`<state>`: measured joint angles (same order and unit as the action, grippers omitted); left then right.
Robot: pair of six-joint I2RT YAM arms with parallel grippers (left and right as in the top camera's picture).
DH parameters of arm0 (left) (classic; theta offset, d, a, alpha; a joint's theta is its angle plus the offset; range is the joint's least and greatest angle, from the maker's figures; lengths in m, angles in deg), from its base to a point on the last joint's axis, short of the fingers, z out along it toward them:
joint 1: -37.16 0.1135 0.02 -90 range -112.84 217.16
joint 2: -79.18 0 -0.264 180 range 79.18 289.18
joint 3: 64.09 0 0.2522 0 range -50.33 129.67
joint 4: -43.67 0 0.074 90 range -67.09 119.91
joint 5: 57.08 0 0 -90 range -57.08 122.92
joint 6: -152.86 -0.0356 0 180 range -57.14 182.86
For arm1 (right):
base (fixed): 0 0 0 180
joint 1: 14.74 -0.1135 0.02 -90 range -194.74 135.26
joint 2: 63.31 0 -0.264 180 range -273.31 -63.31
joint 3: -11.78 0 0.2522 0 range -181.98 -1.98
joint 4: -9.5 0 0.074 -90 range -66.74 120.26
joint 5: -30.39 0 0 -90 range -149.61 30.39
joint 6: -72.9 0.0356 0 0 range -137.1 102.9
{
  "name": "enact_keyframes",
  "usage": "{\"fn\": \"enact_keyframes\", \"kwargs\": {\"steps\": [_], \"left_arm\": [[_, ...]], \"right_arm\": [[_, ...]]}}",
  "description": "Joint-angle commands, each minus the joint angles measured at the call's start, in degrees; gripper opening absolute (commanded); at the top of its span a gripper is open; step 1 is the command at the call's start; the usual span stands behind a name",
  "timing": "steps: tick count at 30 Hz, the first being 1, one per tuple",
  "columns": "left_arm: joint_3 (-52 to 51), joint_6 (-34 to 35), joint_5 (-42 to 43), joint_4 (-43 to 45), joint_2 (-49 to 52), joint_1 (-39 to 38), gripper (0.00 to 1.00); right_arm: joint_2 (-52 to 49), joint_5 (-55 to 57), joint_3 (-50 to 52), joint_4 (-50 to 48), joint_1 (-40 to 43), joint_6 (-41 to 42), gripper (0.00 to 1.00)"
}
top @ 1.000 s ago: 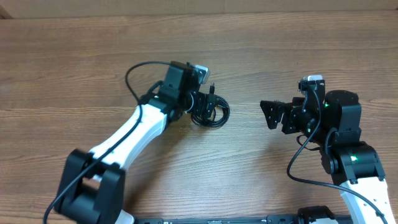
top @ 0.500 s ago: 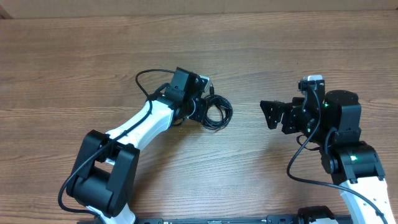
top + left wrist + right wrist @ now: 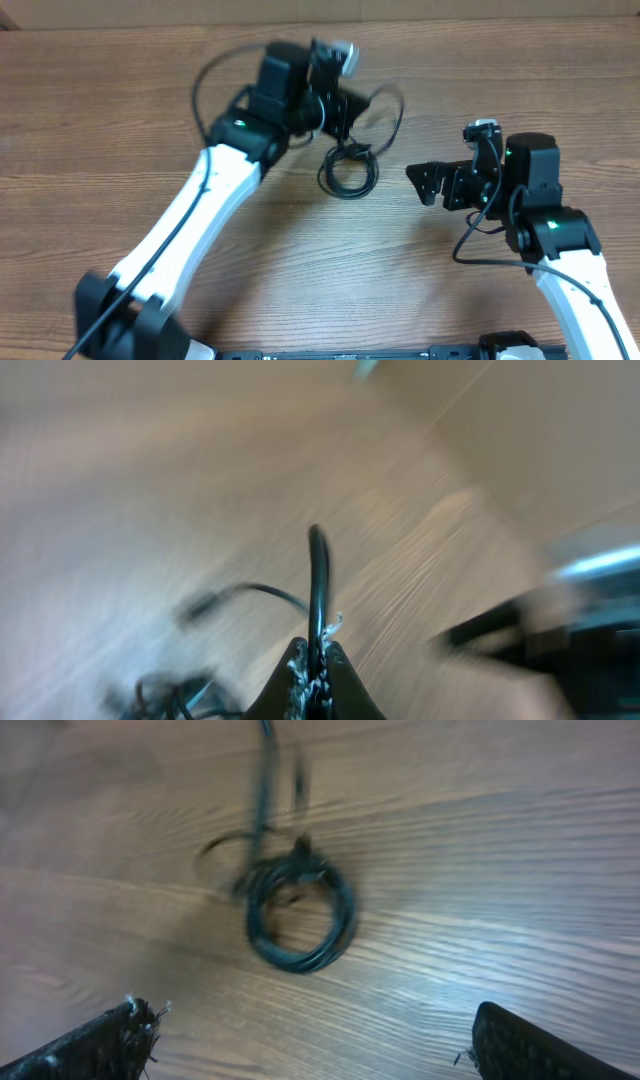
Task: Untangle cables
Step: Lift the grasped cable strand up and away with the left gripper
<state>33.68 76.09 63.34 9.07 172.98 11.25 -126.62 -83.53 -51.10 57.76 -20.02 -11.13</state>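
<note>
Soft, even light; faint glare on the table (image 3: 480, 870) — left wrist view heavily motion-blurred, cables (image 3: 298, 915) smeared.

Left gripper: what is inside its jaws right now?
One thin black cable strand, pinched in the shut left gripper and sticking out past the tips. The stretch inside the grip is covered.

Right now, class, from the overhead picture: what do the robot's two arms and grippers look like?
Both the left arm and right arm have white links with black joints. The left gripper and right gripper are black, two-fingered. A black lead loops along each arm, and green lights glow on the right one.
</note>
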Motion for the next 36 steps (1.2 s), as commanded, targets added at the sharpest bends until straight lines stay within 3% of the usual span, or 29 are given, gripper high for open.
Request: {"fn": "enact_keyframes", "kwargs": {"steps": [1, 6, 12, 17, 19, 22, 26, 31, 36], "left_arm": [[6.14, 2.91, 7.39, 0.26, -4.0, -0.39, 0.04], [9.92, 8.17, 14.64, 4.52, -5.53, -0.37, 0.04], [11.21, 9.75, 17.07, 12.81, -8.09, 0.98, 0.04], [11.3, 12.22, 17.07, 15.93, -11.41, 5.03, 0.04], [11.3, 14.95, 17.25, 16.94, -12.35, 6.62, 0.04], [11.3, 16.7, 17.25, 17.07, -13.35, 9.05, 0.04], [11.3, 18.32, 17.53, 17.05, -13.75, 12.28, 0.04], [11.3, 18.23, 17.14, 14.67, -13.73, 17.42, 0.04], [11.3, 11.37, 12.31, 1.95, -13.31, 20.81, 0.04]], "right_arm": [[-3.08, -3.41, -1.97, -0.76, 0.09, 0.07, 1.0], [-7.65, -8.37, -1.97, -4.61, 0.07, 0.28, 0.99], [-13.35, -5.97, -1.97, -9.79, 0.09, 4.22, 0.75], [-19.32, -5.73, -1.97, -13.64, 0.09, 7.82, 0.69], [-21.4, -5.75, -1.97, -15.06, -0.02, 8.41, 0.62], [-23.63, -5.7, -1.97, -16.7, -0.22, 9.27, 0.46], [-25.64, -4.13, -1.97, -17.97, -0.24, 9.31, 0.04], [-26.29, 4.79, -1.95, -15.39, -0.24, 14.8, 0.04], [-26.29, 7.02, -1.95, -12.63, -0.24, 19.52, 0.07]]}}
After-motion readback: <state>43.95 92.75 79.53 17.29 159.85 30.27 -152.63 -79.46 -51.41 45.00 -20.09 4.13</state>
